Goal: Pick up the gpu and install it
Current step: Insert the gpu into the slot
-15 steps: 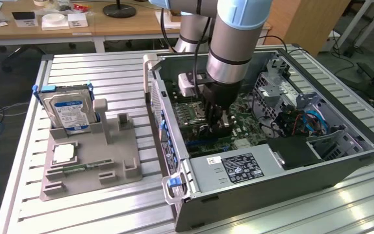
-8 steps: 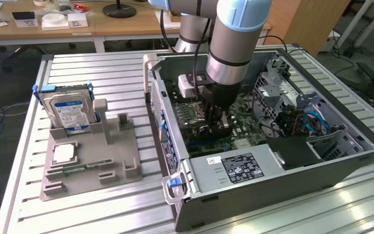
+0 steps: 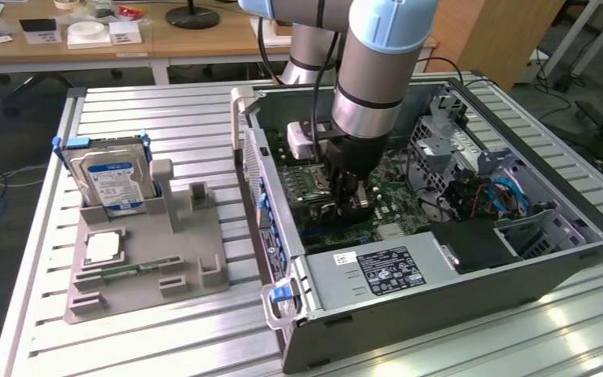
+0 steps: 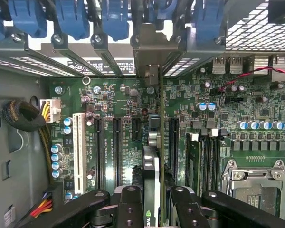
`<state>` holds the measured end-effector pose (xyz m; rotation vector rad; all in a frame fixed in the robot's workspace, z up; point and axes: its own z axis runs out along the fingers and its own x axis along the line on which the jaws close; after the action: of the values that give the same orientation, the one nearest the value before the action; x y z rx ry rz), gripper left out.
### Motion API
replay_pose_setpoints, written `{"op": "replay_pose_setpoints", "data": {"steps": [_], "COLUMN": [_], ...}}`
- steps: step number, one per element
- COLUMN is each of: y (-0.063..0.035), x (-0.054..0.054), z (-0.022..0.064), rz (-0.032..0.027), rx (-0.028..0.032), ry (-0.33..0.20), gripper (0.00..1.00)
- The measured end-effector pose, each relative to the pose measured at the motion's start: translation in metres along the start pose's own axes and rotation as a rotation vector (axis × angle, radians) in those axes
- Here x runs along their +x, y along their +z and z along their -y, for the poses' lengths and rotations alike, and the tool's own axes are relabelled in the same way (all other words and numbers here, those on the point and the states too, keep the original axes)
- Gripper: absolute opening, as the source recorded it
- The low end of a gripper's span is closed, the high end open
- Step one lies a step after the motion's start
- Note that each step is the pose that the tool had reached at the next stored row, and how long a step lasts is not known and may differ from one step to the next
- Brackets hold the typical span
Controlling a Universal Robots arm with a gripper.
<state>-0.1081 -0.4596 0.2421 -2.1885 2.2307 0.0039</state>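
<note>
While the arm reaches down into the open computer case (image 3: 511,259) at the centre of the exterior view, the end effector (image 3: 352,196) is clenched on the gpu (image 4: 152,166). In the wrist view the card is seen edge-on between the two black fingers (image 4: 128,209) at the lower centre of the frame. It stands upright over the green motherboard (image 4: 256,109), in line with the long black expansion slots (image 4: 116,152). I cannot tell whether it already sits in a slot.

Inside the case there are the motherboard, a silver processor socket (image 4: 254,183) at the lower right of the wrist view, and a bundle of coloured cables (image 4: 42,206) at the lower left. A power supply (image 3: 380,271) with a black label lies at the front edge of the case in the exterior view.

On the slatted worktop (image 3: 155,118), at the left of the exterior view, stands a grey parts holder (image 3: 166,275). It holds a hard drive (image 3: 111,177) with a blue label, standing upright in its rear pocket, a square silver chip (image 3: 103,248) lying flat, and a narrow green memory stick (image 3: 134,269) below it.
</note>
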Motion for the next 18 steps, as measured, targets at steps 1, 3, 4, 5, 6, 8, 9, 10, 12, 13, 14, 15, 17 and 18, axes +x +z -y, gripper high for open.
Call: {"op": "replay_pose_setpoints", "data": {"steps": [1, 3, 4, 5, 6, 8, 9, 10, 12, 13, 14, 15, 17, 18], "y": [0.0, 0.0001, 0.0001, 0.0001, 0.0001, 0.0001, 0.0001, 0.0001, 0.0001, 0.0001, 0.0001, 0.0002, 0.0003, 0.0002], "x": [0.0, 0.0, 0.0, 0.0, 0.0, 0.0, 0.0, 0.0, 0.0, 0.0, 0.0, -0.0001, -0.0001, -0.0001], "z": [0.0, 0.0, 0.0, 0.0, 0.0, 0.0, 0.0, 0.0, 0.0, 0.0, 0.0, -0.0001, -0.0001, -0.0001], "rz": [-0.0001, 0.0, 0.0, 0.0001, 0.0001, 0.0001, 0.0001, 0.0001, 0.0001, 0.0001, 0.0001, 0.0005, 0.0005, 0.0004], "rx": [-0.0001, 0.0, 0.0, 0.0, 0.0001, 0.0001, 0.0, 0.0001, 0.0001, 0.0001, 0.0, -0.0003, 0.0002, 0.0002], "ry": [0.0, 0.0, 0.0, 0.0, 0.0, 0.0, 0.0, 0.0, 0.0, 0.0, 0.0, 0.0, 0.0, 0.0], "gripper": [0.27, 0.27, 0.27, 0.27, 0.27, 0.27, 0.27, 0.27, 0.27, 0.27, 0.27, 0.27, 0.34, 0.34]}}
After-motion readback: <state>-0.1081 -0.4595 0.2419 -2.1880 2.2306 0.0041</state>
